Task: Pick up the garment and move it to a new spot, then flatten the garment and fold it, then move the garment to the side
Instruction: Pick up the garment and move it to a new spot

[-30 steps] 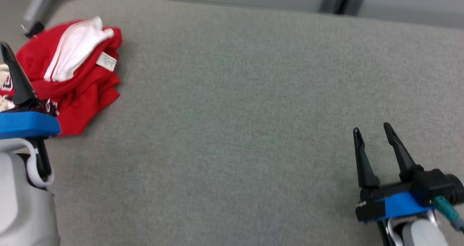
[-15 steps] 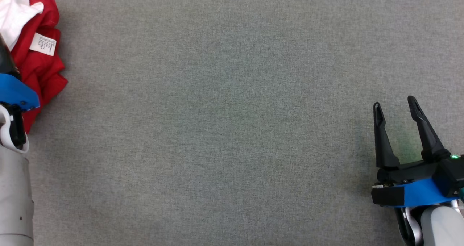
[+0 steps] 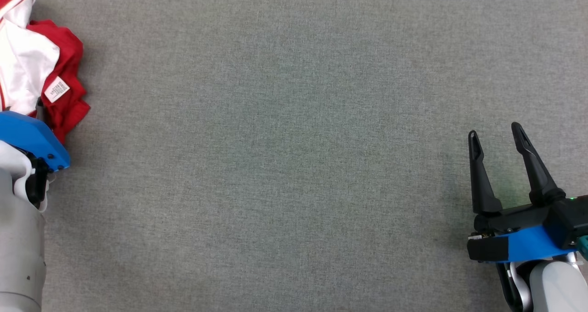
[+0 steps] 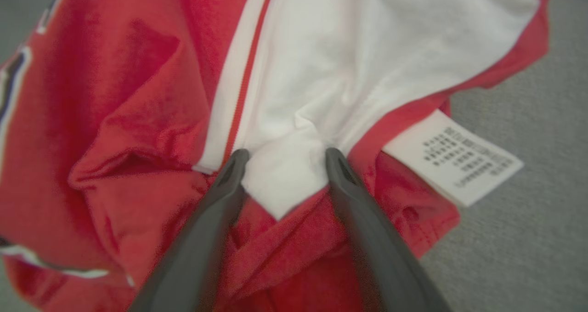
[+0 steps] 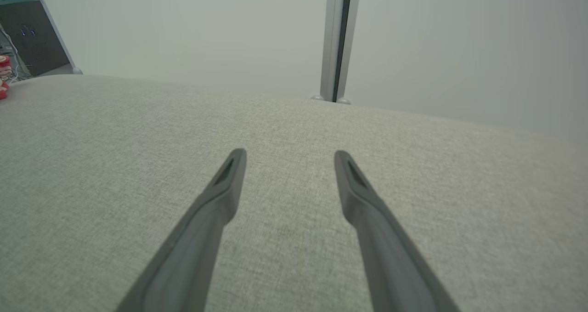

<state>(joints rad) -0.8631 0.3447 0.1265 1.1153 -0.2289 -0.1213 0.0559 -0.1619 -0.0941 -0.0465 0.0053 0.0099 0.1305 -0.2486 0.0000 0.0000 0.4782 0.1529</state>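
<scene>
In left wrist view, left gripper spread astride white fold of garment; head view, right gripper spread.

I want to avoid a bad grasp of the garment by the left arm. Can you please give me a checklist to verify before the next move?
1. Left end effector open: ok.
2. White fold of the garment lies between its fingers: ok.
3. Care label lies outside the fingers: ok.
4. Right end effector open, apart from the garment: ok.
5. How many cloth layers would be caught: cannot tell.
</scene>
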